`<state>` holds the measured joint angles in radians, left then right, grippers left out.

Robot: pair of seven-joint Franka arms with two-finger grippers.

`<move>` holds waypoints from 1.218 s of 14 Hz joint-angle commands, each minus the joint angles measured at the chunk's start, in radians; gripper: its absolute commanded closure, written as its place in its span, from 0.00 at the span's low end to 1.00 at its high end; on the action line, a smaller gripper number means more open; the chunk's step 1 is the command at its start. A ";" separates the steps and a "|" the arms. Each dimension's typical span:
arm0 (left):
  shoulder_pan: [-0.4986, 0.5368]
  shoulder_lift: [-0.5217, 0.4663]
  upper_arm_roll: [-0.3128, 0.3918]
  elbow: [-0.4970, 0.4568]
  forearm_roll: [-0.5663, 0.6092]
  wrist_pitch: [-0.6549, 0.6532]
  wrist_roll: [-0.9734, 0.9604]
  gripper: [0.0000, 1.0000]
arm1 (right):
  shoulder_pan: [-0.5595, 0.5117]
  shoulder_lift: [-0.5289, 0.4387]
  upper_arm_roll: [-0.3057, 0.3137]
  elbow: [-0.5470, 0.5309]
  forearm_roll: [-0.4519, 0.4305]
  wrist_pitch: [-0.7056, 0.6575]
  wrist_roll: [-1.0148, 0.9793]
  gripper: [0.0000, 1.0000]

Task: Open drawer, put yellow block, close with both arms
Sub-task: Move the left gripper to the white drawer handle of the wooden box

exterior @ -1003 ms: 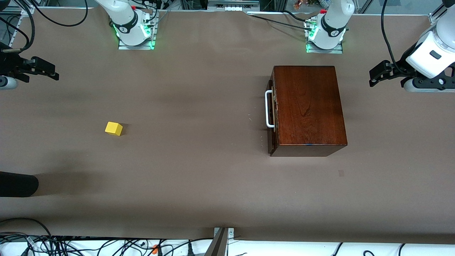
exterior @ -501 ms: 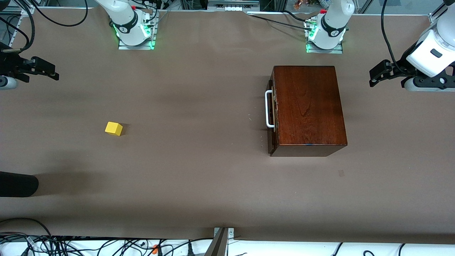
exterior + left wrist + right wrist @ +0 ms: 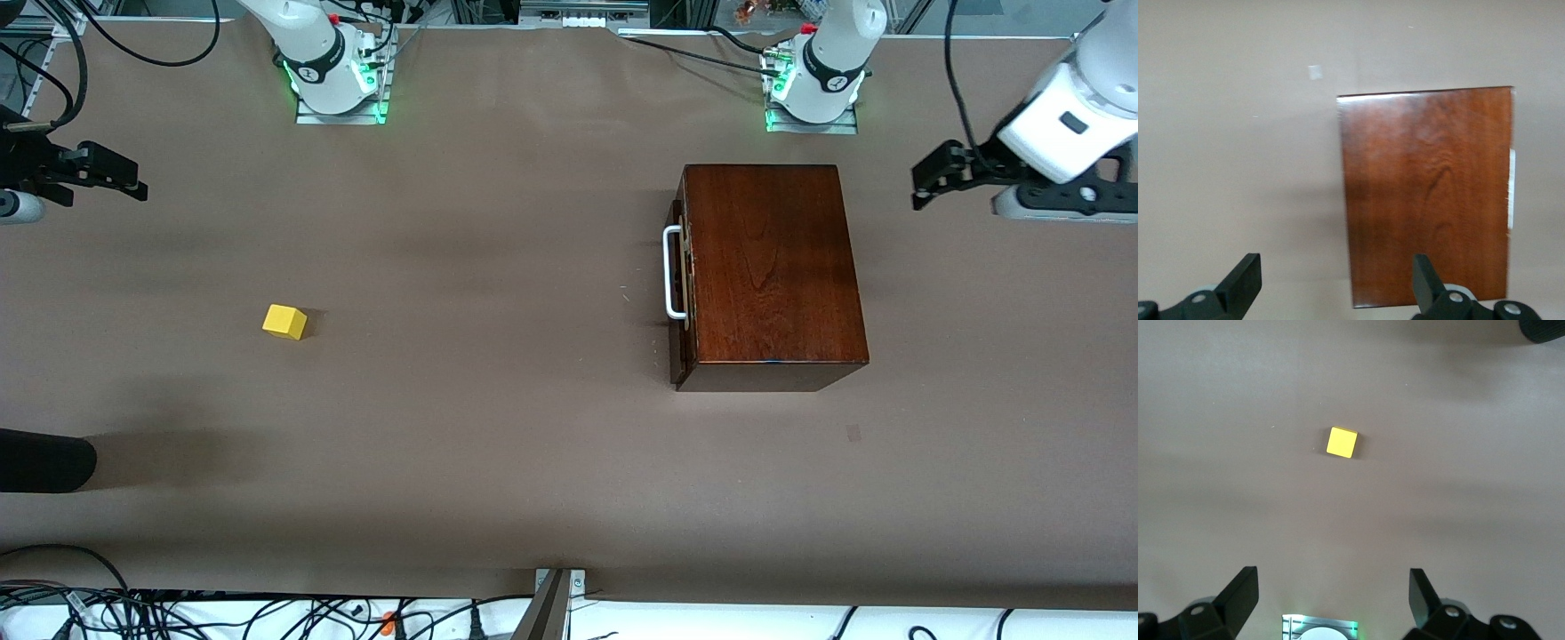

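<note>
My left gripper (image 3: 925, 182) has just lifted and edged toward the wooden box (image 3: 772, 271) from the desk edge at the left arm's end, fingers spread and empty. I read that as the start of the reach for the drawer handle (image 3: 673, 272); the drawer (image 3: 679, 293) is shut. My right gripper (image 3: 124, 178) waits open over its own end's edge, and the yellow block (image 3: 284, 321) sits untouched on that half of the desk, nearer the front camera.
</note>
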<state>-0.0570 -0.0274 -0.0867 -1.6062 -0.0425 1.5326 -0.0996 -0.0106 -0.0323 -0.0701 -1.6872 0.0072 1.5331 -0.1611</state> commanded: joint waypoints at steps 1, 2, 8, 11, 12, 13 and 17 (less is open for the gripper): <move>-0.003 0.018 -0.046 0.025 -0.089 -0.012 -0.079 0.00 | 0.004 -0.006 -0.002 -0.009 0.002 0.009 0.011 0.00; -0.003 0.023 -0.106 0.025 -0.077 -0.006 -0.172 0.00 | 0.004 -0.006 -0.002 -0.009 0.002 0.009 0.012 0.00; -0.099 0.185 -0.384 0.136 0.050 0.011 -0.622 0.00 | 0.004 -0.006 -0.002 -0.009 0.002 0.009 0.012 0.00; -0.294 0.317 -0.383 0.193 0.177 0.009 -0.774 0.00 | 0.004 -0.006 -0.002 -0.009 0.002 0.009 0.012 0.00; -0.328 0.354 -0.383 0.198 0.200 0.012 -0.794 0.00 | 0.004 -0.006 -0.002 -0.009 0.002 0.009 0.012 0.00; -0.358 0.391 -0.383 0.198 0.229 0.014 -0.804 0.00 | 0.004 -0.006 -0.002 -0.009 0.002 0.009 0.012 0.00; -0.380 0.457 -0.375 0.151 0.326 0.102 -0.819 0.00 | 0.004 -0.006 -0.002 -0.009 0.002 0.009 0.012 0.00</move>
<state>-0.4384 0.4025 -0.4717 -1.4672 0.2507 1.6153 -0.9167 -0.0099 -0.0320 -0.0703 -1.6883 0.0072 1.5332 -0.1610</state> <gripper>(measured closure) 0.000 0.000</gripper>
